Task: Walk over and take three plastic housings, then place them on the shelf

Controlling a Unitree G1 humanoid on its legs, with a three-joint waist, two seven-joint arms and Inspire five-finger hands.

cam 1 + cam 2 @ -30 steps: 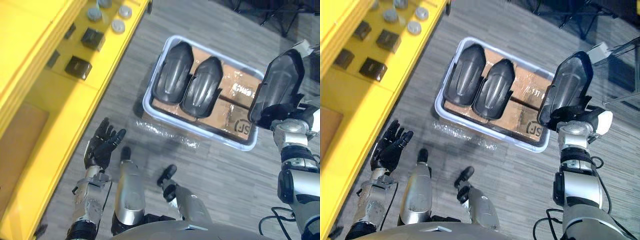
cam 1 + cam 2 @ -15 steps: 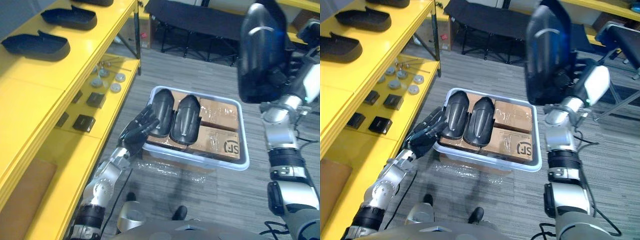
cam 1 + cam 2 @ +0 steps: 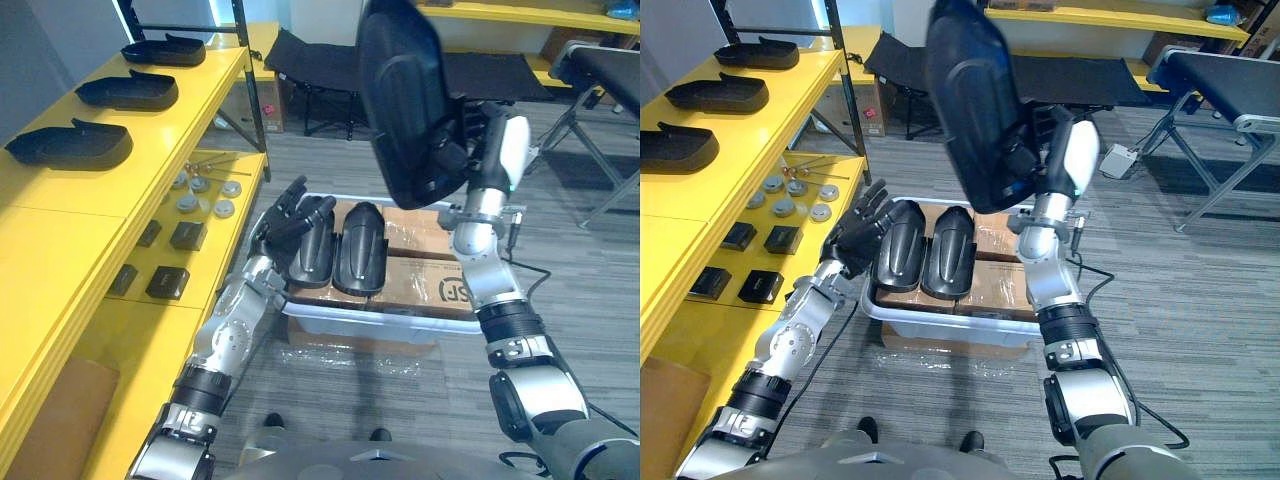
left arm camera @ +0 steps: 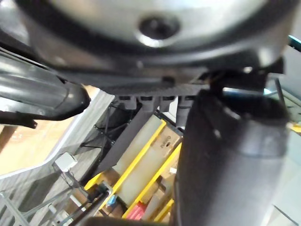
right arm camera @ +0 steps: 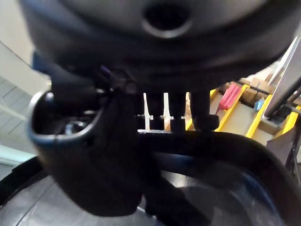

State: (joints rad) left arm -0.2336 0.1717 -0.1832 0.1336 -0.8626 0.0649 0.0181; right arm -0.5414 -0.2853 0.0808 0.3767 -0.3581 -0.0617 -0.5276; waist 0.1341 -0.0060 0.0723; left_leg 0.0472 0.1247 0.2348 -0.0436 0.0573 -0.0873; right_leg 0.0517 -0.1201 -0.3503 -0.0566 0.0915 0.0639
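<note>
My right hand [image 3: 478,150] is shut on a black plastic housing [image 3: 405,100], held upright high above the white tray [image 3: 940,318]; in the right wrist view its thumb [image 5: 101,155] curls over the housing's rim [image 5: 221,150]. Two more black housings [image 3: 312,250] [image 3: 360,260] lie side by side in the tray's left half. My left hand [image 3: 290,215] is open with its fingers spread at the far end of the left housing; I cannot tell if it touches. Three black housings [image 3: 70,145] [image 3: 125,90] [image 3: 165,50] lie on the top level of the yellow shelf [image 3: 60,230] at left.
Cardboard boxes [image 3: 450,285] fill the tray's right half. Small black boxes [image 3: 165,282] and grey discs [image 3: 205,200] lie on the shelf's lower level. A black cot [image 3: 320,60] stands behind the tray, and a metal-legged frame [image 3: 1220,110] at the right.
The camera has tilted up. My right hand has carried its housing higher and to the left, above the tray. My left hand has come up to the left housing in the tray.
</note>
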